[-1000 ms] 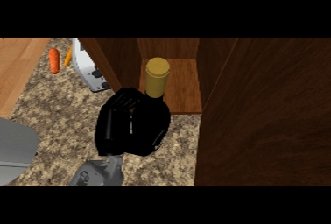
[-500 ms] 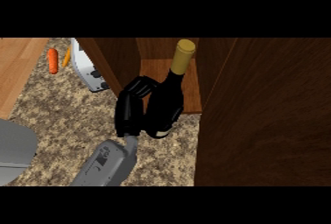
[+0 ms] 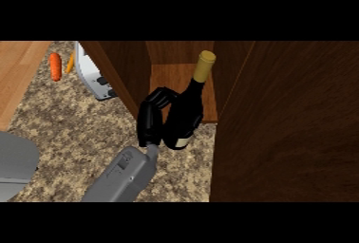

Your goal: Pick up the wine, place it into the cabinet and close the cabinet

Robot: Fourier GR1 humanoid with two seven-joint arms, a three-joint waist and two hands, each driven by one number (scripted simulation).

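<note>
The wine bottle (image 3: pixel 185 111) is dark with a yellow cap (image 3: pixel 204 59). It tilts with its neck pointing into the open cabinet (image 3: pixel 170 76), and its base is still above the counter at the cabinet's front edge. My right hand (image 3: pixel 149 121) is shut on the bottle's left side, its fingers (image 3: pixel 160 95) curled round the body. The grey forearm (image 3: pixel 119 178) comes up from the lower edge. The cabinet door (image 3: pixel 288 123), dark wood, stands open at the right. My left hand shows nowhere.
Two carrots (image 3: pixel 54 66) lie beside a wooden board (image 3: pixel 21 71) at the far left. A white appliance (image 3: pixel 93 76) stands by the cabinet's left wall (image 3: pixel 126 71). A grey shape (image 3: pixel 15 161) sits at the left edge on the speckled counter (image 3: pixel 70 128).
My right hand has carried the bottle up and right, toward the cabinet opening. The bottle's neck now reaches further inside, and more of the forearm shows.
</note>
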